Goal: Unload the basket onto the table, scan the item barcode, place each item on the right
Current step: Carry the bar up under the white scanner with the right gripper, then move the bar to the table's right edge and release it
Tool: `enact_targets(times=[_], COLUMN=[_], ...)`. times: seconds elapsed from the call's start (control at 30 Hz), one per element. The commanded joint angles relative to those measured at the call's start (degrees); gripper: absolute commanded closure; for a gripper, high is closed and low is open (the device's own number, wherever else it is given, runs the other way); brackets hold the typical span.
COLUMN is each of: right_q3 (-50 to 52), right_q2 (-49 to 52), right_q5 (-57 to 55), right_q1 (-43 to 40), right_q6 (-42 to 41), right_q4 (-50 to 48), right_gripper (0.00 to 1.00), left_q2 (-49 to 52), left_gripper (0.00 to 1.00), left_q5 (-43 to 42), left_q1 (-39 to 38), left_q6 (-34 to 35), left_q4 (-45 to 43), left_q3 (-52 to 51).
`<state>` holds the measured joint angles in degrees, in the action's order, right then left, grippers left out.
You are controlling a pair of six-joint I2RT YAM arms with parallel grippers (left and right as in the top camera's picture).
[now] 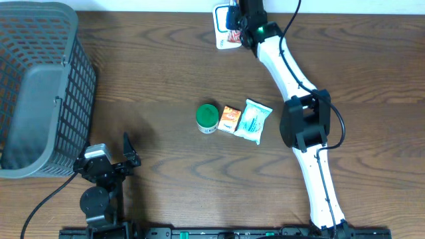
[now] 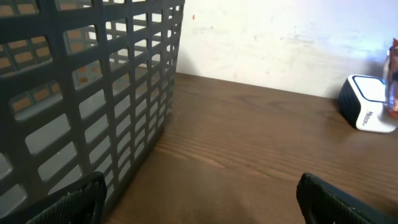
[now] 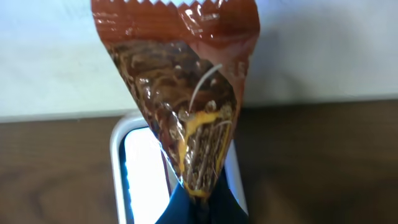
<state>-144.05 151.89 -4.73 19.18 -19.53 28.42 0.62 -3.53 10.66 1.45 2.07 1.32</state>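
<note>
wood tabletop [image 3: 311, 162] by a pale wall [image 3: 323, 50]: scanning step in hand, pinching brown snack packet [image 3: 186, 106] in right gripper [image 3: 196, 208] just over white scanner [image 3: 140, 168], with left gripper [image 2: 199, 199] spread idle; next, probably carrying packet to the right and letting it go.

The bench [image 1: 166, 60] was evenly lit, with only faint shadows cast. Glare was seen on the wrapper [image 3: 186, 25], and the right wrist view was slightly blurred.

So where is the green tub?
In the overhead view, the green tub sits mid-table, just left of the small orange packet.
</note>
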Motion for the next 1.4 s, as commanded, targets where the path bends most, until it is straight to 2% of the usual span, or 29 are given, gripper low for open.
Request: enact_targets(times=[0.0, 0.23, 0.43, 0.53, 0.73, 0.93, 1.17, 1.3, 1.37], right_q3=[-6.1, -8.1, -8.1, -7.2, -1.2, 8.4, 17.9, 19.2, 18.9], right_q2=[-4.9, -17.6, -20.6, -19.8, -18.5, -18.5, -18.5, -18.5, -18.6], right_q5=[-0.8, -15.8, -24.5, -27.8, -28.8, -28.8, -28.8, -28.8, -29.3], right_q1=[-0.8, -5.3, -16.0, -22.8, -36.9, -47.2, -54.6, -57.5, -58.7], right_q6=[3.2, -0.3, -0.5, -1.7, -1.4, 0.6, 3.9, 4.0, 4.2], right_q4=[7.9, 39.5, 56.6, 61.6, 58.9, 50.2, 40.6, 39.0, 39.2], right_gripper=[0.99, 0.99, 0.99, 0.99, 0.99, 0.99, 0.97, 0.9, 0.92], left_q2=[-0.5, -0.5, -0.5, -0.4, -0.5, -0.4, -0.4, -0.5, -0.5], left_gripper=[0.02, 0.02, 0.02, 0.02, 0.02, 0.02, 0.02, 0.02, 0.02], left_q5=[-0.3, -0.3, -0.3, -0.3, -0.3, -0.3, -0.3, -0.3, -0.3], left_q1=[-0.2, -0.2, -0.2, -0.2, -0.2, -0.2, -0.2, -0.2, -0.2], left_q6=[-0.3, -0.3, -0.3, -0.3, -0.3, -0.3, -0.3, -0.3, -0.3], left_q4=[1.7, 1.7, 1.6, 1.6, 1.7, 1.7, 1.6, 1.6, 1.6], left_q3=[-1.1, -1.1, -1.1, -1.1, -1.1, -1.1, -1.1, -1.1, -1.1])
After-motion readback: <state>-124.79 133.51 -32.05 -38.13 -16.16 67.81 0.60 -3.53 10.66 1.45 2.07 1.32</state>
